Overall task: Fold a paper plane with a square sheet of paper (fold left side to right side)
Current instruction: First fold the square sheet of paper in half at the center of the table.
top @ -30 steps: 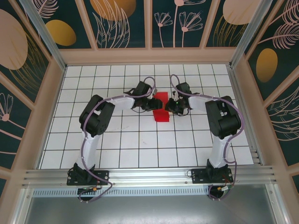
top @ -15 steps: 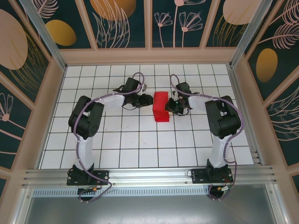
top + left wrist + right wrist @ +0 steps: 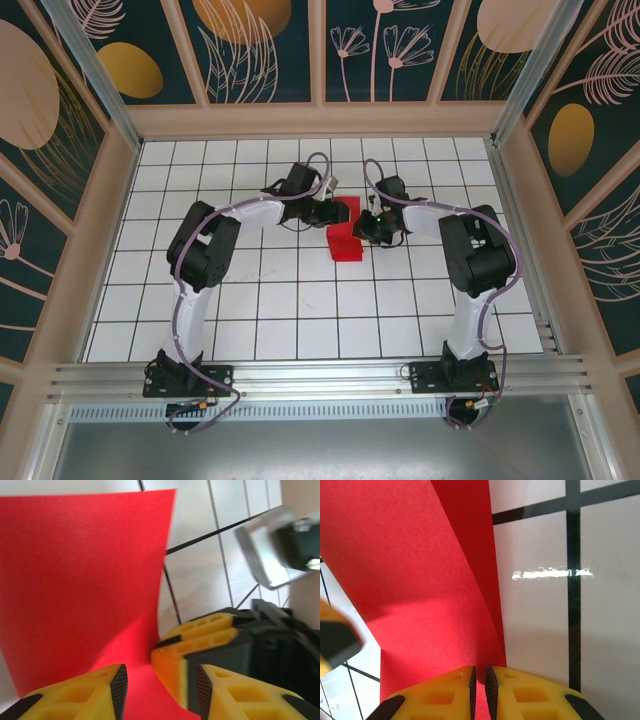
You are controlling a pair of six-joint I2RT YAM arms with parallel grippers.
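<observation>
The square sheet of paper [image 3: 346, 246] is bright red and lies mid-table, its left side lifted and curled over toward the right. My right gripper [image 3: 366, 229] is at its right edge, shut on the paper [image 3: 420, 580], which runs between the nearly closed pads [image 3: 480, 679]. My left gripper [image 3: 331, 213] is at the sheet's upper left, open. In the left wrist view the red sheet [image 3: 85, 580] rises as a curved wall, and my left gripper [image 3: 161, 692] stands over it with its jaws apart. The right gripper's yellow fingers [image 3: 200, 635] are close in front.
The white gridded table [image 3: 300, 300] stretches around the sheet. Beige framed walls [image 3: 320, 120] close off the back and both sides. Both arms reach inward from the near edge and meet over the paper.
The left gripper pulled back to the left, away from the sheet, then returned to its upper left part. The right gripper has stayed shut at the right edge.
</observation>
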